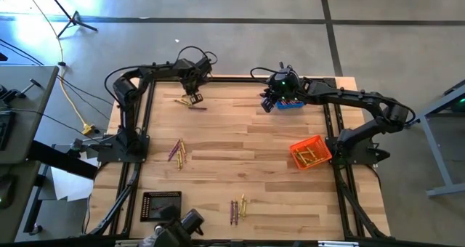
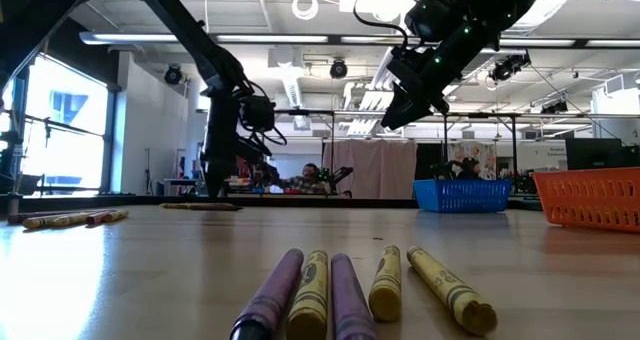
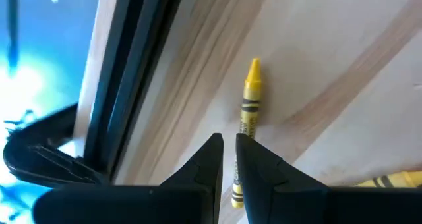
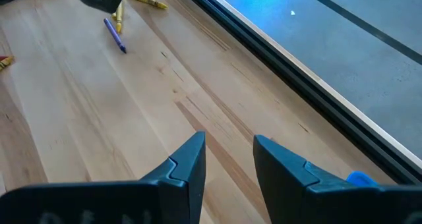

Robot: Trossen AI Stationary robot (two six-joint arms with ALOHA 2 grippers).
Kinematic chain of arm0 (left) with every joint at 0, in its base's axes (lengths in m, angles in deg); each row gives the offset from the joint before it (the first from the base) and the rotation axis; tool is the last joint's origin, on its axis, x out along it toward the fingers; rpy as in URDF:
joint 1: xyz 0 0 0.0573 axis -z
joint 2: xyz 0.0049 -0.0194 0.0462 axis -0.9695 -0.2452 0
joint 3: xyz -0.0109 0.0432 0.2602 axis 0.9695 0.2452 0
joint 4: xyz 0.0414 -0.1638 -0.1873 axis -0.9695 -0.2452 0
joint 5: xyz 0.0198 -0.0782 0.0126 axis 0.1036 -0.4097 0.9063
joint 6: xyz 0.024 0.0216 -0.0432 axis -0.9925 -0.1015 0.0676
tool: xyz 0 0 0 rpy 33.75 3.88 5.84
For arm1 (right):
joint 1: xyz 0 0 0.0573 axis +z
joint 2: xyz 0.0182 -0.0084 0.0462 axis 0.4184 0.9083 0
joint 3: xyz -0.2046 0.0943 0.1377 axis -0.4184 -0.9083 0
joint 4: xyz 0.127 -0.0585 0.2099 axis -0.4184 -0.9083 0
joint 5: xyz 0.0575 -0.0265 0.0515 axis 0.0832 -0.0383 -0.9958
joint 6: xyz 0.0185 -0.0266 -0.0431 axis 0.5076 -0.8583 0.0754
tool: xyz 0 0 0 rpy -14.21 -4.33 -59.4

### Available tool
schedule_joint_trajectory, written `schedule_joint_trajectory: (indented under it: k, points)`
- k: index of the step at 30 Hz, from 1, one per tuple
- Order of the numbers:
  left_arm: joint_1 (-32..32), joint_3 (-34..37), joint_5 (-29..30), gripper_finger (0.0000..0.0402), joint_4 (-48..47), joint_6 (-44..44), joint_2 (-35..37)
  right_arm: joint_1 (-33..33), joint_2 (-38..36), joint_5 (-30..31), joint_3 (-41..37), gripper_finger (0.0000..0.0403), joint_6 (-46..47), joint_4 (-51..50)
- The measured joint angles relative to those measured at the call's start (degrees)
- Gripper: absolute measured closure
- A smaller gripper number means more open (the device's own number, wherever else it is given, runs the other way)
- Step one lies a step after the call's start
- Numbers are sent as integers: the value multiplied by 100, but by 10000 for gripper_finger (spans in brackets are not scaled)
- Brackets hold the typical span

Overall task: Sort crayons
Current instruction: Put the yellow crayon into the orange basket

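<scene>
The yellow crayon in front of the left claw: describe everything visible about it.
The yellow crayon is a thin paper-wrapped stick with black bands and a bare pointed tip. It lies flat on the wooden table near the far edge rail. The left claw is shut above its blunt end, tip pointing away.

Blue basket (image 1: 290, 103), orange basket (image 1: 311, 153) (holding sticks) and black basket (image 1: 160, 205) on table (image 1: 240, 152).
</scene>
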Motion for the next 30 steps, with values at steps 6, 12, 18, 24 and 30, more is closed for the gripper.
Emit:
schedule_joint_trajectory:
  k: [6, 12, 18, 24, 30]
  points:
    - [-189, 0, -567, 366, -69, 173, 2, 1, 0, 0, 0, 291, 2, 0]
    - [-258, -4, -616, 366, -94, 182, 2, 0, 0, 0, 0, 291, 1, 1]
    - [-260, -4, -879, 366, -99, 184, 4, 1, 0, 0, 0, 291, 1, 1]
    - [-255, -5, -1119, 366, -173, 177, 4, 0, 0, 0, 0, 291, 0, 1]
    - [-294, -11, -1373, 360, -365, 132, -74, 1, 0, 0, -2, 291, -8, -1]
